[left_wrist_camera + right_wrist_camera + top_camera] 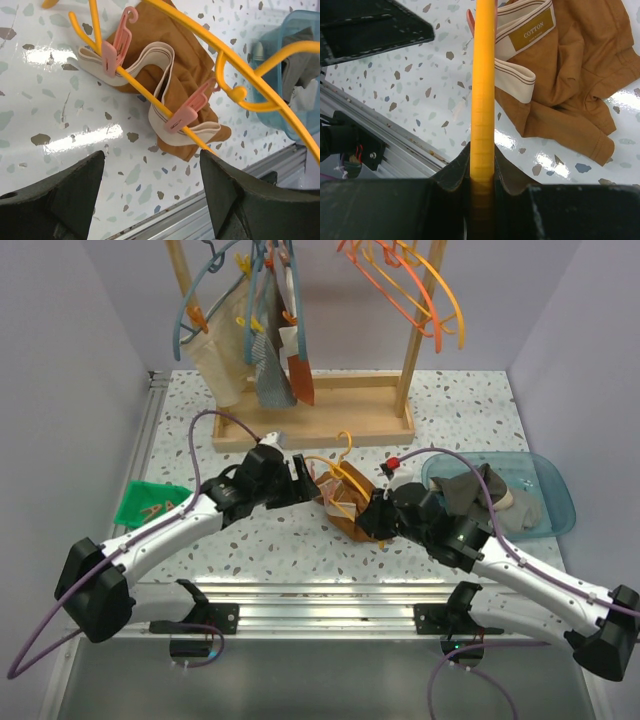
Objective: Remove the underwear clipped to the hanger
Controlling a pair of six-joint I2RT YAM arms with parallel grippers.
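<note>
The rust-brown underwear (347,512) lies crumpled on the speckled table between the two arms. Two pink clips (117,47) (187,110) pin its pale waistband to the lower bar of the yellow hanger (141,90). In the top view the hanger (345,472) rests over the cloth, hook pointing toward the rack. My right gripper (482,160) is shut on the hanger's bar (482,75), just right of the underwear (575,65). My left gripper (152,160) hovers open near the clipped edge of the underwear (187,70) with nothing held between its fingers; the left gripper (303,478) sits to the left of the pile.
A blue tub (560,490) holding grey cloth stands at the right, close behind the right arm. A green tray (150,502) lies at the left. A wooden rack (310,425) at the back carries hangers and hanging cloths. An aluminium rail (320,595) lines the near edge.
</note>
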